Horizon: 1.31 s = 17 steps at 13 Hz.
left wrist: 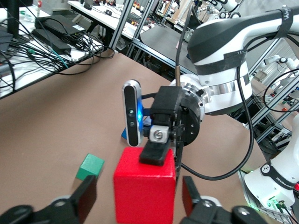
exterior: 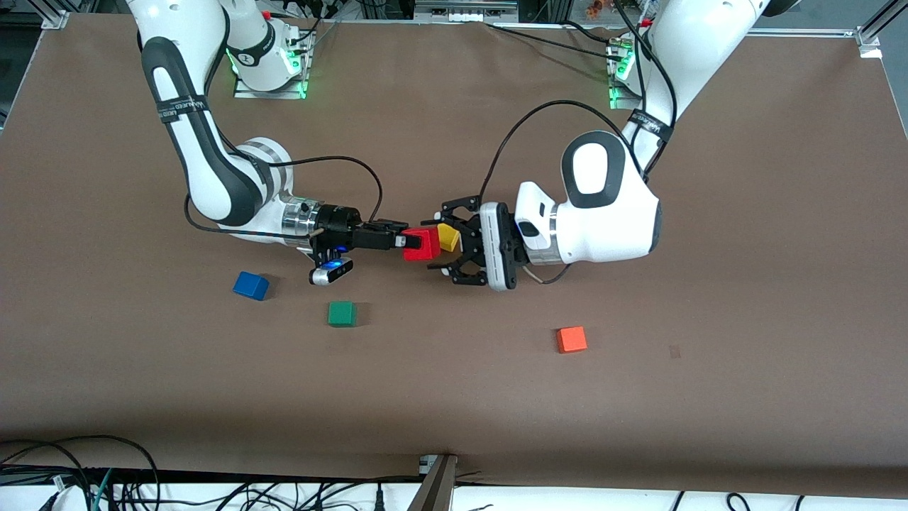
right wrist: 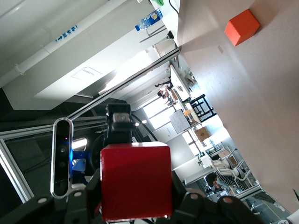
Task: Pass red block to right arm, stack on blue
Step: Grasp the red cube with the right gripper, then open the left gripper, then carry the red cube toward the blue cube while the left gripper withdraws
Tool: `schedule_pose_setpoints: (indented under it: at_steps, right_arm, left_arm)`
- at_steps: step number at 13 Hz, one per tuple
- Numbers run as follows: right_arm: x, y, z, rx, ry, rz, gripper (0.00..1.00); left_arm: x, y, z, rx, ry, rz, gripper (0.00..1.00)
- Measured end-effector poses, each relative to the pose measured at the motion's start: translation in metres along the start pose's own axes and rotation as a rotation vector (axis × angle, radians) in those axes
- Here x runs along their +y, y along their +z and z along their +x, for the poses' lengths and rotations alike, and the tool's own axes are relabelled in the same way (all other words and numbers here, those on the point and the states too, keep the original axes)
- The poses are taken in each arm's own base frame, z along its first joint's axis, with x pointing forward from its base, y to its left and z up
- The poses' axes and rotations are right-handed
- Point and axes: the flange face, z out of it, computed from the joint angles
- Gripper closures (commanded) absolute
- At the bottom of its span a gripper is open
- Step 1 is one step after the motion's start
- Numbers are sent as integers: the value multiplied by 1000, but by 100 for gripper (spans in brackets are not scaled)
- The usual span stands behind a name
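Your slim black right gripper pinches the small bright red cube in the air above mid-table. Your boxy white left gripper faces it, fingers spread apart, flanking the cube. The small blue cube sits on the brown table toward the right arm's end.

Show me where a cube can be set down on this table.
Bare: the broad strip nearer the camera than the green cube and orange cube, and the gap between them. Crowded: mid-table, where right pincer grips the red block inside the open left pincer, by the yellow cube.
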Motion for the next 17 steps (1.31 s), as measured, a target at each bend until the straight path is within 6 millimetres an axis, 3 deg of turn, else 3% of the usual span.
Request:
schedule_pose_setpoints:
  at_steps: [2,4,7,10,12,13,15,17]
  right_arm:
    - [1,-5,2,9,-24,-51,99]
    - [4,-17,7,23,-74,-164,99]
    - [12,-46,20,38,-184,-424,99]
    - [15,-88,35,22,-291,-699,99]
    - [15,-119,44,0,-357,-892,99]
    - [13,-137,48,-18,-400,-1009,99]
    - [-5,-175,54,-56,-505,-1271,99]
    - [-35,-196,55,-76,-606,-1449,99]
  left_arm:
    - [-10,-20,-3,-2,-23,-35,0]
    - [-29,-61,-13,-45,-40,-83,0]
    - [-55,-165,-30,-222,-92,-32,0]
    - [-65,-295,-57,-437,-201,150,0]
    - [-53,-376,-72,-589,-285,294,0]
    - [-39,-404,-69,-660,-330,378,0]
    - [0,-438,-46,-768,-433,584,0]
    - [30,-451,-34,-869,-513,717,0]
